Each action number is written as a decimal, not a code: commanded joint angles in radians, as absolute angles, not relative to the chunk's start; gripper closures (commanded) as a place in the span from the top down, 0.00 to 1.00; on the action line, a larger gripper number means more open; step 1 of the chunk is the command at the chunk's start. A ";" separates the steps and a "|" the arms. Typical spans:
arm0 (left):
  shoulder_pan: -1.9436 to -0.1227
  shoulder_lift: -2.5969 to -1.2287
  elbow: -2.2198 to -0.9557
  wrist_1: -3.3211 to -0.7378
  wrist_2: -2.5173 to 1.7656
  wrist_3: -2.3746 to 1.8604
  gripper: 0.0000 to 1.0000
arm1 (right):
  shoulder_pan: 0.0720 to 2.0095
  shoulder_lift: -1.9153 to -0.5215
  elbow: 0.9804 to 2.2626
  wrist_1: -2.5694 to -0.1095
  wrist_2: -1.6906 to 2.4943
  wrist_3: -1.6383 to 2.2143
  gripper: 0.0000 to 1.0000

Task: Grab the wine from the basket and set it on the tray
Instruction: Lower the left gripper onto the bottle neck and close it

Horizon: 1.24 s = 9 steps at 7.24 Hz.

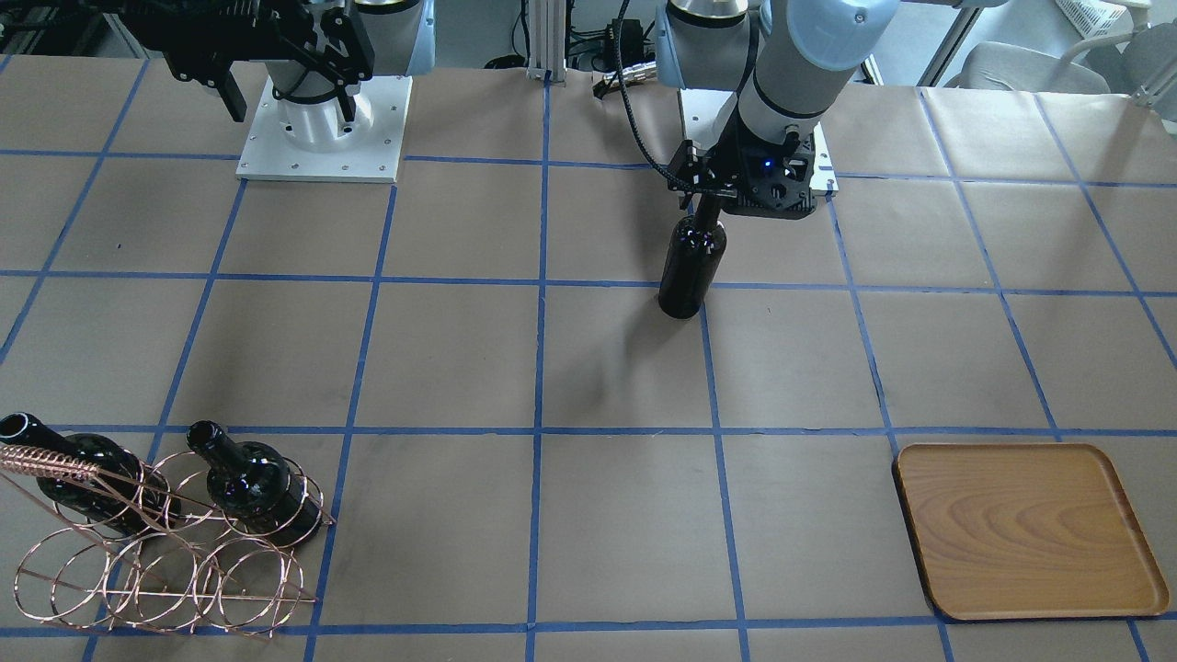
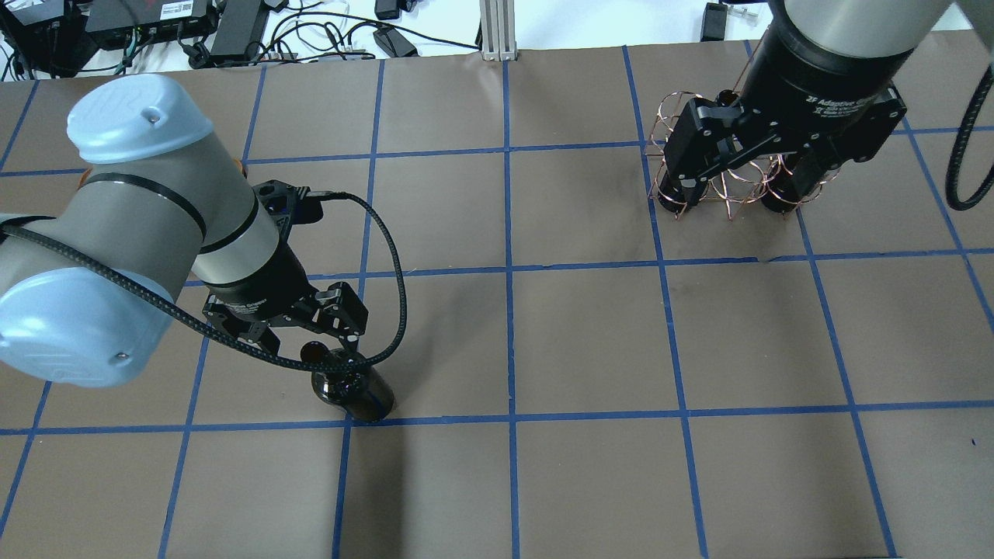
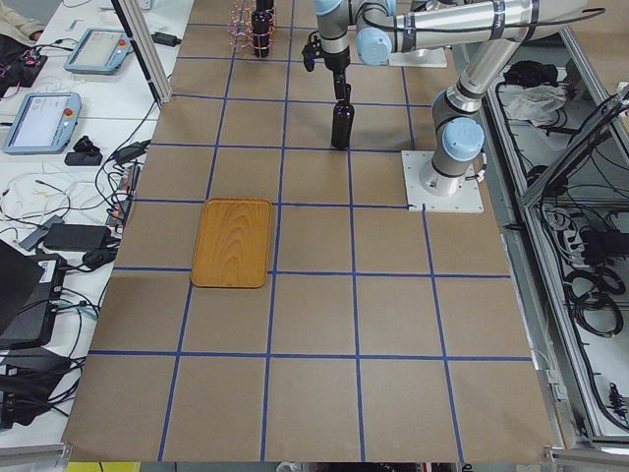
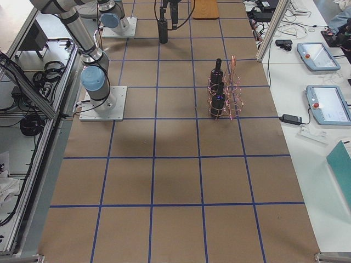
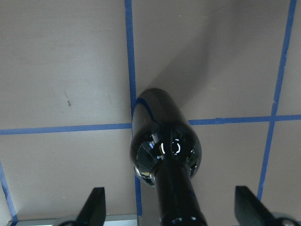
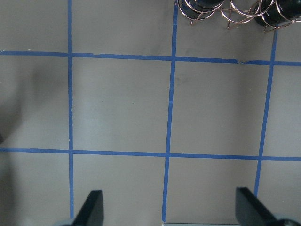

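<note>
The neck of the glossy near-black glass wine bottle (image 1: 685,267), upright on the tabletop (image 1: 460,368) well apart from the flat light-brown wooden tray (image 1: 1030,533), is straddled by the spread-apart fingers (image 5: 96,207) of the left pincer (image 5: 169,207), probably for regrasping.

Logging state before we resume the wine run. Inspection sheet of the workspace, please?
Surface: table covered in brown paper with a blue tape grid; no spills seen.
Job's things: wine bottle stands upright on the table, apart from basket and tray. Two bottles stand upright in the basket. Nothing on the tray.
Clutter: nothing seen.
Grippers: left gripper open, fingers either side of the wine bottle's neck, not touching. Right gripper open, holding nothing.
Cables: black cable loops from the left wrist and crosses the wine bottle in the overhead view.
Surroundings: teach pendants on the side bench.
</note>
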<state>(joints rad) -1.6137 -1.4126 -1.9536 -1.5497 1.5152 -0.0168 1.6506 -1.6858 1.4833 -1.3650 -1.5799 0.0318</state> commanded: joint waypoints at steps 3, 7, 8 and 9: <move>-1.617 -1.414 -1.967 -1.551 1.517 -0.017 0.83 | 1.651 -1.686 1.483 -1.364 -1.577 0.037 1.00; -1.617 -1.411 -1.953 -1.580 1.516 -0.034 0.39 | 1.651 -1.686 1.483 -1.364 -1.580 0.031 1.00; -1.617 -1.413 -1.953 -1.580 1.511 -0.057 0.30 | 1.651 -1.686 1.483 -1.364 -1.580 0.029 1.00; -1.617 -1.414 -1.950 -1.580 1.508 -0.058 0.18 | 1.651 -1.686 1.483 -1.364 -1.583 0.028 1.00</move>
<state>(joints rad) -1.6169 -1.4126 -1.9523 -1.5796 1.5119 -0.0470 1.6506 -1.6858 1.4834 -1.3637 -1.5807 0.0296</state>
